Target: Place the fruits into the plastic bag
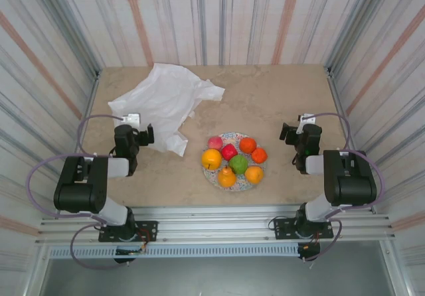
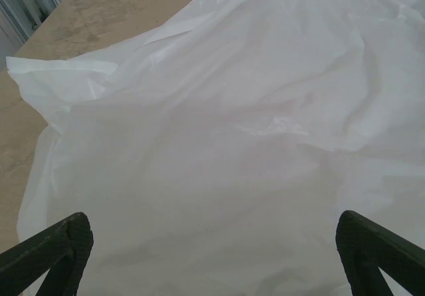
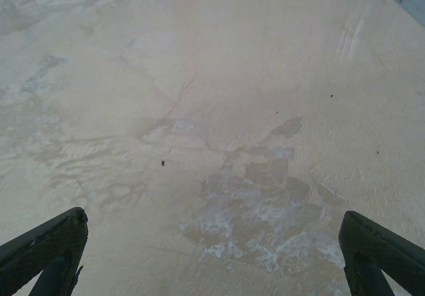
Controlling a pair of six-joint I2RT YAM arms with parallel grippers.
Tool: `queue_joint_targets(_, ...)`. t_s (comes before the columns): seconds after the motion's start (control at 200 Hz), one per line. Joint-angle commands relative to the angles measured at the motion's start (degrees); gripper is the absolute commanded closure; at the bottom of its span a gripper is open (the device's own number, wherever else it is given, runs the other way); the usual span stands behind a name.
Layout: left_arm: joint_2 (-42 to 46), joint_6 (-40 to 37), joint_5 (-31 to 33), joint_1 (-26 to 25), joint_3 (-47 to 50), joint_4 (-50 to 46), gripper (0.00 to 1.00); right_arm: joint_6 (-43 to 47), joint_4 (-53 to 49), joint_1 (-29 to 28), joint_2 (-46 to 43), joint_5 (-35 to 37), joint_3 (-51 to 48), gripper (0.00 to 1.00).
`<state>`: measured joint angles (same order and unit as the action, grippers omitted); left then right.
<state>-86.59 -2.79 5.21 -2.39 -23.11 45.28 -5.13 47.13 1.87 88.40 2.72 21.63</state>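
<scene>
On the plate (image 1: 230, 137), fruits (image 1: 238, 164) clustered against rolling. Left end effector (image 2: 212, 243) gaping, empty, over the plastic bag (image 1: 166, 97), likely to open it; right end effector (image 3: 214, 243) likewise, over bare surface (image 1: 279, 97).

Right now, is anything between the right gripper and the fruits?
Nothing visible stands in the way. Bare table separates the open right gripper from the fruits heaped on the plate to its left.

Open table (image 1: 285, 103) right of the plate (image 1: 233, 137), plastic bag (image 1: 163, 100) sprawled far left, fruits (image 1: 238, 164) crowded touching together
</scene>
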Motion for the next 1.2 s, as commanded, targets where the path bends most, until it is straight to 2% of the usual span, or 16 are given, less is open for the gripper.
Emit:
queue_joint_targets(0.0, 0.15, 0.40, 0.81, -0.16, 0.43, 1.35, 0.02, -0.26, 0.77, 0.05, 0.09, -0.60, 0.88, 0.01)
queue_joint_targets(0.847, 0.36, 0.70, -0.82, 0.65, 0.43, 1.17, 0.01, -0.37, 0.72, 0.15, -0.03, -0.68, 0.88, 0.01)
queue_joint_targets(0.902, 0.70, 1.65, 1.08, 0.72, 0.57, 1.50, 0.01, -0.70, 0.29, -0.44, -0.53, 2.43, 1.12, 0.01)
queue_joint_targets(0.937, 1.76, 3.12, 4.31, 0.71, 0.67, 0.46, 0.01, -1.33, -1.11, -0.97, -1.65, 5.56, 1.65, 0.01)
queue_joint_targets(0.962, 2.82, 3.26, 3.75, 0.90, 1.12, -0.18, 0.01, -1.70, -3.90, -1.07, -2.92, 7.18, 2.81, 0.01)
queue_joint_targets(1.092, 4.01, 3.22, 3.42, 1.02, 4.54, 5.35, 0.01, -6.94, -27.64, -0.34, -9.98, 11.55, 12.94, 0.01)
queue_joint_targets(1.197, 4.14, 3.27, 3.43, 1.00, 4.85, 5.95, 0.01, -11.87, -34.68, 1.22, -16.11, 11.52, 16.08, 0.01)
